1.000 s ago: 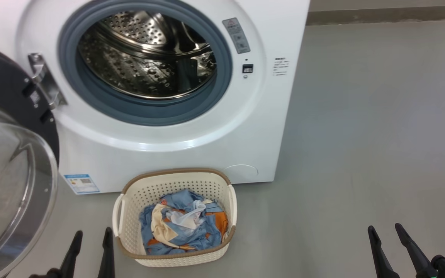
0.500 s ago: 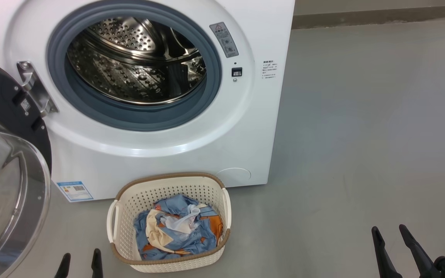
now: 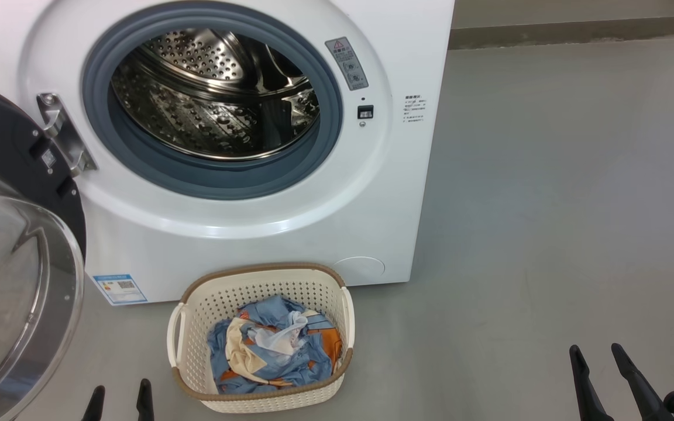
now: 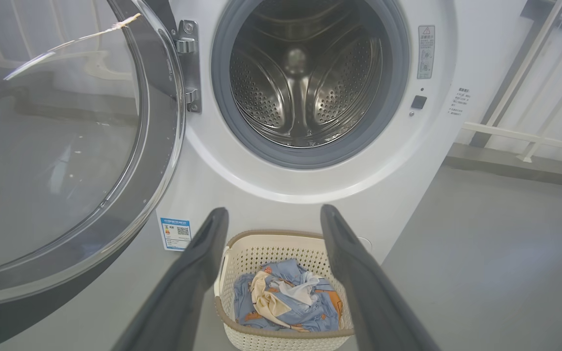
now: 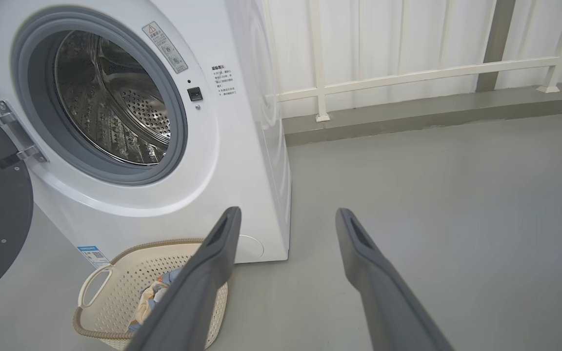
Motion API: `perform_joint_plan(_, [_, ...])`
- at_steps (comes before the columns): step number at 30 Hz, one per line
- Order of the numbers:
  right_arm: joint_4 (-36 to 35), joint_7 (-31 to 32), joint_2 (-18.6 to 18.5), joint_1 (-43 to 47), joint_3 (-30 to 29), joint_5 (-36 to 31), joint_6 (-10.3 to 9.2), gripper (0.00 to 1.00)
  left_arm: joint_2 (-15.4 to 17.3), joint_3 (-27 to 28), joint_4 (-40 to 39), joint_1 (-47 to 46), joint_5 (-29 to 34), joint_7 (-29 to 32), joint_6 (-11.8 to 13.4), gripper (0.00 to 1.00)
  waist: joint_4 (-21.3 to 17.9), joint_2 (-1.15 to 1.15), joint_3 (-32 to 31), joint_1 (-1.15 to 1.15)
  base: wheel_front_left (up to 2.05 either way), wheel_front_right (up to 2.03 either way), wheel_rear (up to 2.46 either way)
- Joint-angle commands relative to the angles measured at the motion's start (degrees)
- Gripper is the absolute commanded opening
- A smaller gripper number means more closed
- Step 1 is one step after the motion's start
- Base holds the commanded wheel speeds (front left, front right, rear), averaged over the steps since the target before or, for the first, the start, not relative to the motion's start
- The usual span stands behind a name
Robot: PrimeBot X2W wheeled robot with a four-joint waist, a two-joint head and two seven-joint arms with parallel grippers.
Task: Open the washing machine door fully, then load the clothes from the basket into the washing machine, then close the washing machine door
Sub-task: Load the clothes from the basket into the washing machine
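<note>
Far left of the left jaws, the washing machine door hangs swung out on its hinge. It's rigid and weighty, and that step looks finished to me. The left jaws are spread wide and hold nothing. Just right of them and a touch ahead sits the basket, and down in it the clothes: a soft, light, crumpled heap, blue around cream and white. I'd expect it to bunch and trail, so pinch deep into the raised pale fold at the middle, not a loose edge. Beyond and above, the washing machine shows its drum gaping and bare. Well off to the right, the right jaws stand wide too, empty, over the floor.
</note>
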Motion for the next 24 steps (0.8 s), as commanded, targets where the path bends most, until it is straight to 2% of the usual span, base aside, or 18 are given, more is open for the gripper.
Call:
perform_joint_plan(1, [-1.12,-0.69,-0.97,-0.64,1.32,-0.28,0.09,1.0,0.17,2.11,-1.13,-1.03,-0.27,-0.67,-0.08,1.0,0.11,0.0,0.02,0.0,0.0,0.0,0.0])
perform_joint_plan(24, [-1.11,-0.69,-1.04,-0.72,1.56,-0.2,0.09,1.0,0.16,2.66,0.03,-1.12,-1.9,-0.68,-0.09,1.0,0.74,0.0,0.33,0.0,0.0,0.0,0.0])
